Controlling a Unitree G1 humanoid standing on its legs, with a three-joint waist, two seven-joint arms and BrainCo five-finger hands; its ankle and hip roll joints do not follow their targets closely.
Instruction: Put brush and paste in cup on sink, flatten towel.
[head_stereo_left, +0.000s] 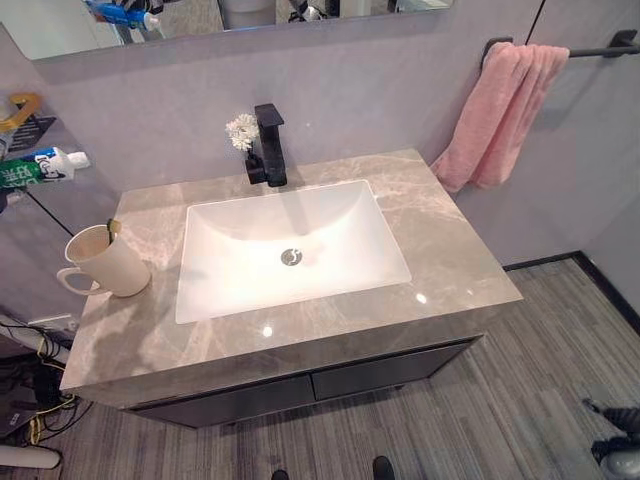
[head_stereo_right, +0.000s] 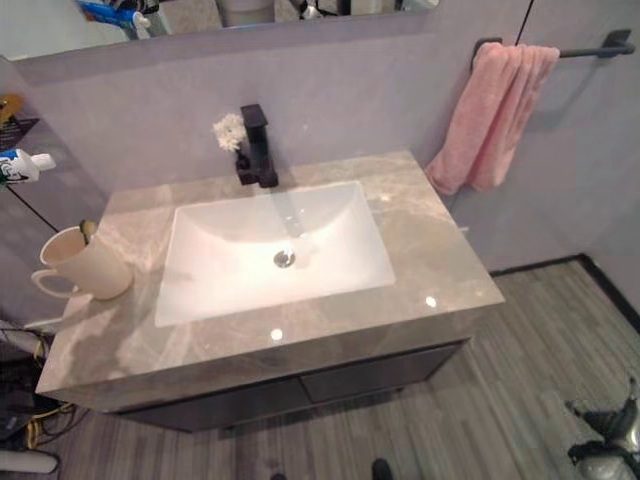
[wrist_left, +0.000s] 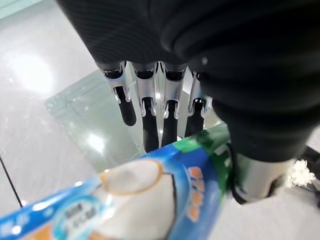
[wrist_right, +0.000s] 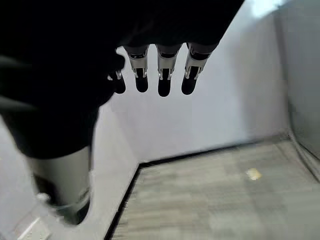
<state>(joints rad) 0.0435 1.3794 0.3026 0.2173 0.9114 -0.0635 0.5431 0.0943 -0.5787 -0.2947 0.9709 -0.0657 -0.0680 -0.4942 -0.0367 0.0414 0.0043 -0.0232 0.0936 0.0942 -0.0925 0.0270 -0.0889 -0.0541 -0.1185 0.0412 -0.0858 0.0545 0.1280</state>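
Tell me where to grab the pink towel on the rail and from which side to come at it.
Take the pink towel at its lower hanging edge, coming from the front with the right hand. It hangs bunched over the end of the dark rail against the wall, its low corner beside the counter, so only its front face is free.

The marble counter (head_stereo_left: 455, 255) holds a white sink (head_stereo_left: 290, 245) at its middle, a cream cup (head_stereo_left: 105, 262) by its left edge, and a black tap (head_stereo_left: 270, 148) with a white flower (head_stereo_left: 241, 130) at its back edge.
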